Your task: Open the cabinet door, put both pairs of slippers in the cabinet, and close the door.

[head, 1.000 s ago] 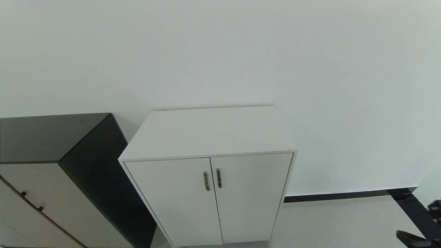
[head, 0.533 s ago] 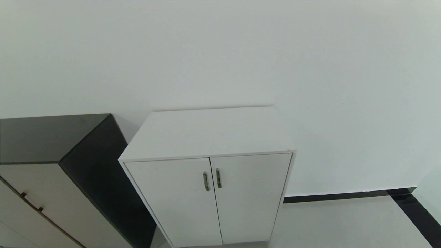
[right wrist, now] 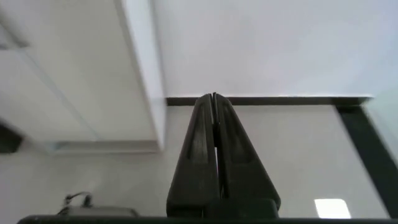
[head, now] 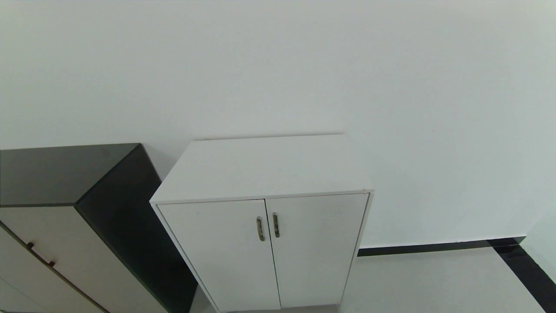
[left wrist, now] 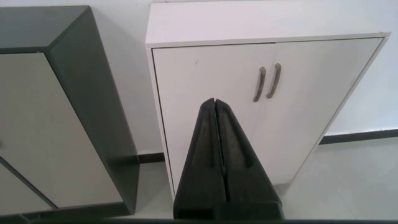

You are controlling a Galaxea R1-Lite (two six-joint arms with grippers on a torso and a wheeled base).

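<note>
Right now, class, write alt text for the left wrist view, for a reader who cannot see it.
The left gripper, jaws shut, points at a white two-door cabinet whose doors are closed, two handles side by side at the centre seam. A dark cabinet stands beside it.

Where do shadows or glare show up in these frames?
Head view: the light is soft and even; the white cabinet casts only a faint shadow on the wall, in the gap beside the dark cabinet, whose top carries a dull sheen. Left wrist view: that same gap is shaded. Right wrist view: a bright patch of reflected light lies on the floor.
</note>
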